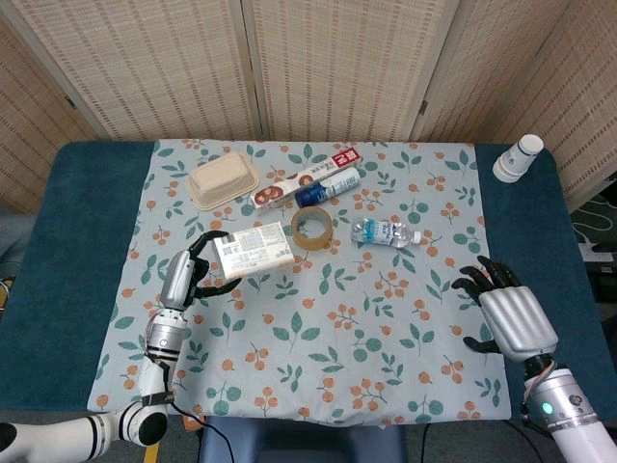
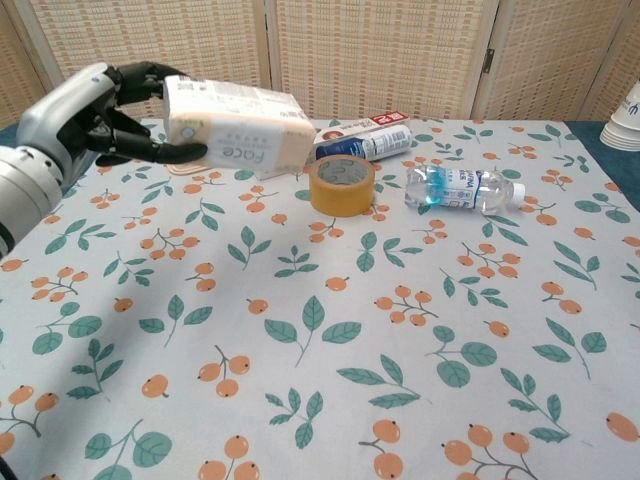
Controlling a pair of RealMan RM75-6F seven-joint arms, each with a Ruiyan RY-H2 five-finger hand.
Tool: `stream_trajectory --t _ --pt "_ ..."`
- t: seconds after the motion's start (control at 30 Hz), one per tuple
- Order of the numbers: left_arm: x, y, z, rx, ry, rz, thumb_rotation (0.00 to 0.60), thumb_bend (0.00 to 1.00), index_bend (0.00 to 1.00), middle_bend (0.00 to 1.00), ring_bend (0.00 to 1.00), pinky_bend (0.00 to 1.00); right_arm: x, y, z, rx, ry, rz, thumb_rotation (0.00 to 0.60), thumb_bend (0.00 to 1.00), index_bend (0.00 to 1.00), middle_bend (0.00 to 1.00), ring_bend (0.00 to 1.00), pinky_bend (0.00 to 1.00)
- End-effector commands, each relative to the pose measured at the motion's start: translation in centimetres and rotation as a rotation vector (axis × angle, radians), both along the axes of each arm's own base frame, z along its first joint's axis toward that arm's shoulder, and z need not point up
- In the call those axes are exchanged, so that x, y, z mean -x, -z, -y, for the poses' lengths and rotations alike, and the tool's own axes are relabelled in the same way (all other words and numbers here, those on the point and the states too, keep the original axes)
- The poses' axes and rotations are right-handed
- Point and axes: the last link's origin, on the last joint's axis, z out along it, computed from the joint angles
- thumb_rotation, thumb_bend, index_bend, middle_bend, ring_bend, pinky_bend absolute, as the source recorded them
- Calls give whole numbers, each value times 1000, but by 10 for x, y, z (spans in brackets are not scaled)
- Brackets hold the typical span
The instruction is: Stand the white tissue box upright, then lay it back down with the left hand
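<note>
My left hand (image 1: pixel 185 274) (image 2: pixel 90 108) holds the white tissue box (image 1: pixel 254 250) (image 2: pixel 238 126) by its left end. The box lies nearly horizontal, lifted above the floral cloth, its long side running left to right. Its right end hangs close to the tape roll (image 1: pixel 312 227) (image 2: pixel 342 184). My right hand (image 1: pixel 509 314) hovers over the table's right front part, fingers spread, holding nothing; the chest view does not show it.
Behind the box sit a beige lidded container (image 1: pixel 223 180), a long red and white carton (image 1: pixel 304 178) and a blue and white can (image 1: pixel 327 187). A clear water bottle (image 1: pixel 386 232) (image 2: pixel 463 188) lies right of the tape. Stacked paper cups (image 1: pixel 518 157) stand far right.
</note>
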Motion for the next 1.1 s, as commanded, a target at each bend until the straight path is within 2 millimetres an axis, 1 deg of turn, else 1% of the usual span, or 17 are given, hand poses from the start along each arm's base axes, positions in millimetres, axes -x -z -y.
stream_trajectory --t 0.03,0.27,0.43,0.7,0.8,1.1 --pt "14 16 9 23 -19 20 600 156 290 489 1000 1000 0 2 -1 -14 6 15 600 74 301 154 0 109" --pt "23 24 6 24 -58 67 600 136 271 467 1000 1000 1 5 0 -28 7 9 600 74 301 153 0 109" --pt "30 31 8 27 -76 75 600 136 256 451 998 1000 3 4 1 -21 13 6 600 74 301 153 0 109" --pt "43 56 19 72 -78 28 600 136 254 450 998 1000 4 6 2 -24 16 -2 600 74 301 153 0 109" --pt "47 62 21 82 -77 8 600 134 254 450 997 1000 4 6 2 -20 16 -3 600 74 301 153 0 109" --pt "61 71 23 100 -93 -32 600 136 254 450 997 1000 5 7 2 -22 19 -7 600 74 301 153 0 109"
